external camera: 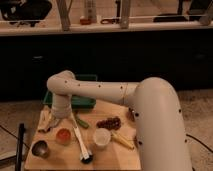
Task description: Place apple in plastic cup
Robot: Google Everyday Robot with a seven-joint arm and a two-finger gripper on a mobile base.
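Observation:
The orange-red apple (63, 135) is on the wooden board at the front left. A faint pale rim surrounds it, which looks like the translucent plastic cup (63, 141); I cannot tell for sure that the apple sits inside it. My arm reaches in from the right, bends at the elbow and points down at the board's left edge. The gripper (48, 123) hangs just up and left of the apple, apart from it.
A metal cup (40, 148) stands left of the apple and an opaque white cup (101, 137) to its right. Dark red grapes (109, 122), a white-handled brush (82, 145), a yellow piece (123, 141) and a green basket (75, 100) crowd the wooden board (60, 161).

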